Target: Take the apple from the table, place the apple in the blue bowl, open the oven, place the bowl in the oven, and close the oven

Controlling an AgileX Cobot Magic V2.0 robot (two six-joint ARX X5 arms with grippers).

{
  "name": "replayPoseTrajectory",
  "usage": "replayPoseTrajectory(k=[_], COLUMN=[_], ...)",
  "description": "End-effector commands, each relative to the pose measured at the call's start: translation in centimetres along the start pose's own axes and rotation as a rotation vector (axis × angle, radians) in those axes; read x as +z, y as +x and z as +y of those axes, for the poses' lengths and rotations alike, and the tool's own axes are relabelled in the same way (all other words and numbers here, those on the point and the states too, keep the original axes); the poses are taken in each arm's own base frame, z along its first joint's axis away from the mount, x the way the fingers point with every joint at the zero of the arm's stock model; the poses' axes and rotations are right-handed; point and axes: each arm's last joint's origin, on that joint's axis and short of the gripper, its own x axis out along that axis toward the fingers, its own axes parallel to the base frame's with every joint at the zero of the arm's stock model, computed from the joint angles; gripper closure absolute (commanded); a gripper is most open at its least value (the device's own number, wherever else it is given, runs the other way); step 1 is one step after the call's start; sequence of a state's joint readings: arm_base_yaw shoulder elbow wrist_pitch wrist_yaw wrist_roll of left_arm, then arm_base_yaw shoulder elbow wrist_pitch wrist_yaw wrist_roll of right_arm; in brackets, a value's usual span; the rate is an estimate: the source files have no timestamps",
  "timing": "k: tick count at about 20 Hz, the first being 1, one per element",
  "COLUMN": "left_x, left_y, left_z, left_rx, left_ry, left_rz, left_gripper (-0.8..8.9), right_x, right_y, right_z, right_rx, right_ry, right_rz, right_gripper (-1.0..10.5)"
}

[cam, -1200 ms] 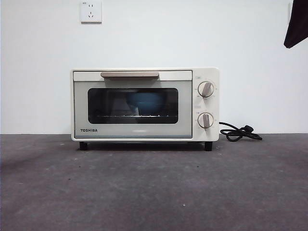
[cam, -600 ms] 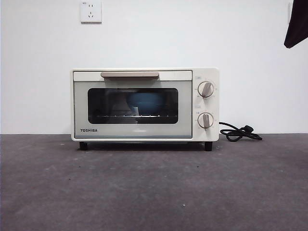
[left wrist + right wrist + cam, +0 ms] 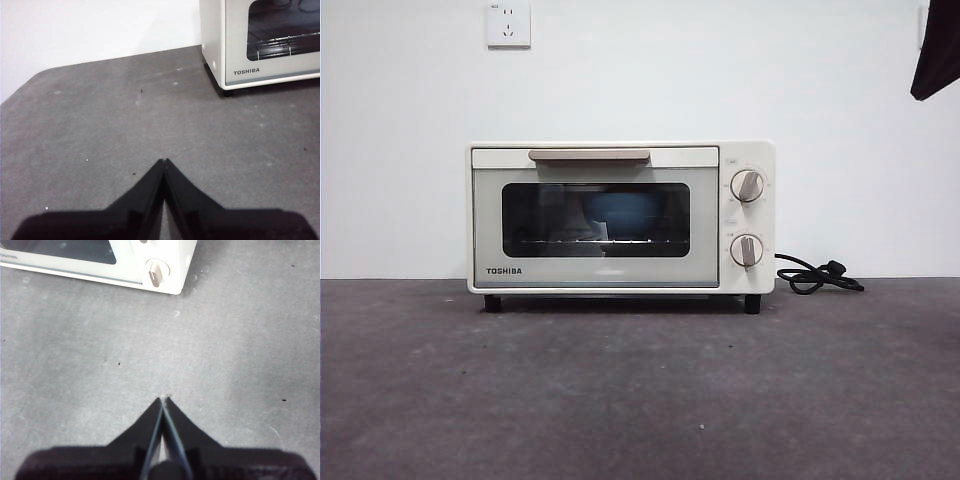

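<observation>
The cream-white oven [image 3: 620, 217] stands at the back of the table [image 3: 640, 390] with its glass door closed. Through the glass I see the blue bowl [image 3: 620, 212] on the rack inside. The apple is hidden from view. My left gripper [image 3: 164, 162] is shut over bare table, well off the oven's TOSHIBA corner [image 3: 260, 45]. My right gripper [image 3: 163, 400] is also shut with nothing in it, hovering over the table away from the oven's knob side [image 3: 157, 265]. One arm shows only as a black tip [image 3: 935, 55] at the top right of the front view.
A black power cord [image 3: 817, 276] lies coiled on the table to the right of the oven. A white wall socket [image 3: 508, 23] sits on the wall above. The table's rounded corner [image 3: 35, 80] shows in the left wrist view.
</observation>
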State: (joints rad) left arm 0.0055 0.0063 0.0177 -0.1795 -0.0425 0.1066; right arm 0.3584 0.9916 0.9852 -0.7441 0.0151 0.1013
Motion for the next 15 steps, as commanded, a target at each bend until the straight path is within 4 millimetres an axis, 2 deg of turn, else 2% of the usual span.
replayPoseTrajectory(k=[1,15], left_x=[-0.26,-0.17], left_y=[0.09,0.10], left_z=[-0.05,-0.04], left_rx=[0.001,0.001], left_ry=[-0.068,-0.073], left_rz=[0.001,-0.007], left_gripper=[8.17,8.17], right_x=[-0.20,-0.20], right_y=[0.18,0.18], right_z=[-0.01,-0.01], right_rx=[-0.001,-0.001], right_ry=[0.010,0.010], right_rz=[0.005,0.005], right_gripper=[9.5,9.5])
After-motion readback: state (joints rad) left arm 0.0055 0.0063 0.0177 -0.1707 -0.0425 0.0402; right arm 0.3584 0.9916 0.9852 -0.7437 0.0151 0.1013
